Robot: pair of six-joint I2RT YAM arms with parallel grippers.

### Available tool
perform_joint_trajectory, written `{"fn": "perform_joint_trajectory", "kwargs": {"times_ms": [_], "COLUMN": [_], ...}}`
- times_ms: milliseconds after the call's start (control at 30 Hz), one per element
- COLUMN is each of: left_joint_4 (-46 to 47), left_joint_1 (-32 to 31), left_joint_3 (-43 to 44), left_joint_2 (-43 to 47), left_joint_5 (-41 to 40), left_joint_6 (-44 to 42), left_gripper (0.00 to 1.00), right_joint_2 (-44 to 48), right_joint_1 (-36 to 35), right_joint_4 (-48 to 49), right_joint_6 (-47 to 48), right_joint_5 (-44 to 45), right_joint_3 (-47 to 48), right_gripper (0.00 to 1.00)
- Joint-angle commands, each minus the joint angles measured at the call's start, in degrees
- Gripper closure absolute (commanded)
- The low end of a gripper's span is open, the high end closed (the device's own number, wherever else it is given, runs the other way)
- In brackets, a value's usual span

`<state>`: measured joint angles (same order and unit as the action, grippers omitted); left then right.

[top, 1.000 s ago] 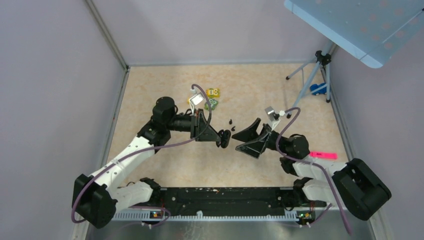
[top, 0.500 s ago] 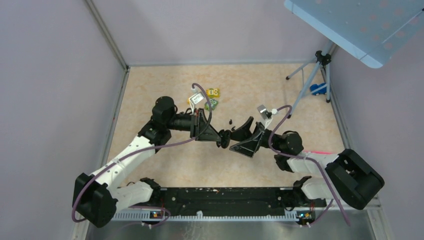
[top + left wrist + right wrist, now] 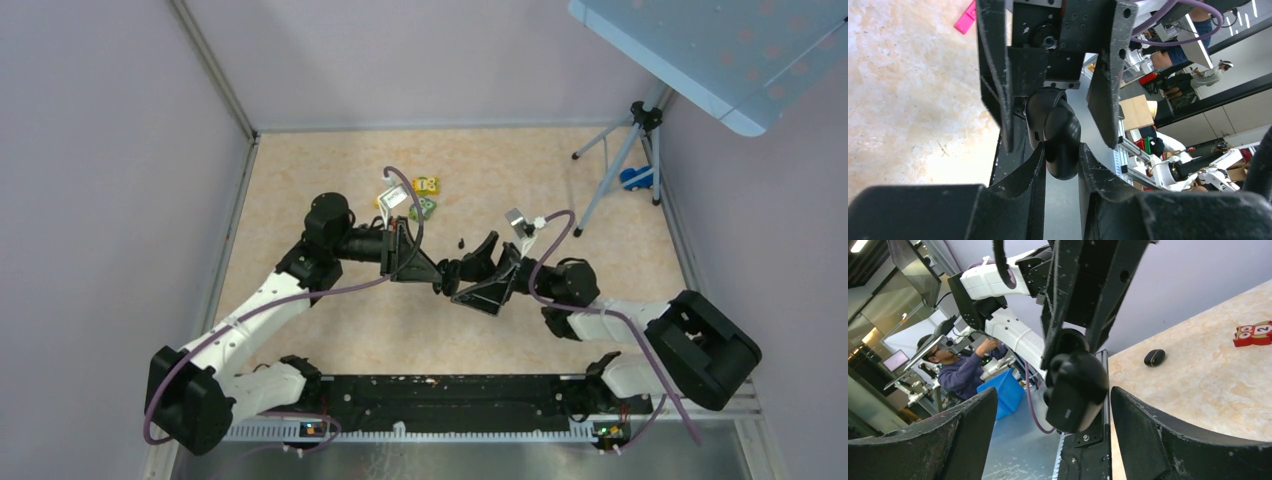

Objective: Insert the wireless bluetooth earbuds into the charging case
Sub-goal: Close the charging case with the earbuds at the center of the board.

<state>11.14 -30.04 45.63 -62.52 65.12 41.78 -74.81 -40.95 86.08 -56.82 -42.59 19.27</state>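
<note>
Toy block (image 3: 1254,334) — numeral "2".

Soft, even overhead light fills the top view, and shadows on the table (image 3: 300,170) are faint and diffuse. In the left wrist view the table to the left of the left gripper (image 3: 1061,155) glares almost white, while the charging case (image 3: 1055,130) between its jaws is near-featureless black. The jaws of the right gripper (image 3: 1053,395) loom dark and slightly blurred, and a dull sheen lies on the case between them.
</note>
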Motion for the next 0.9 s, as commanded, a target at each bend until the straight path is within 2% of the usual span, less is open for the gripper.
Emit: {"fn": "perform_joint_trajectory", "kwargs": {"times_ms": [0, 267, 467, 700, 867], "left_joint_4": [-3.67, -7.41, -7.71, -7.34, -6.90], "left_joint_1": [0.19, 0.20, 0.20, 0.23, 0.17], "left_joint_3": [2.49, 2.90, 3.07, 2.92, 3.09], "left_joint_2": [-0.14, -0.64, -0.41, -0.71, -0.66], "left_joint_5": [-0.98, -2.75, -1.93, -1.45, -0.80], "left_joint_6": [-4.58, -7.89, -7.94, -7.56, -7.58], "left_gripper": [1.00, 1.00, 1.00, 1.00, 1.00], "right_joint_2": [2.88, 4.76, 3.22, 0.71, -1.43], "right_joint_1": [-0.88, -0.80, -0.84, -0.90, -0.89], "right_joint_4": [12.69, 12.37, 10.55, 11.00, 11.38], "right_joint_6": [2.36, 2.82, 3.23, 2.05, 1.38], "right_joint_5": [0.53, 1.92, 4.63, 3.78, 3.28], "right_joint_3": [0.96, -0.31, -0.34, 1.30, 2.32], "right_gripper": [0.20, 0.31, 0.36, 0.43, 0.59]}}
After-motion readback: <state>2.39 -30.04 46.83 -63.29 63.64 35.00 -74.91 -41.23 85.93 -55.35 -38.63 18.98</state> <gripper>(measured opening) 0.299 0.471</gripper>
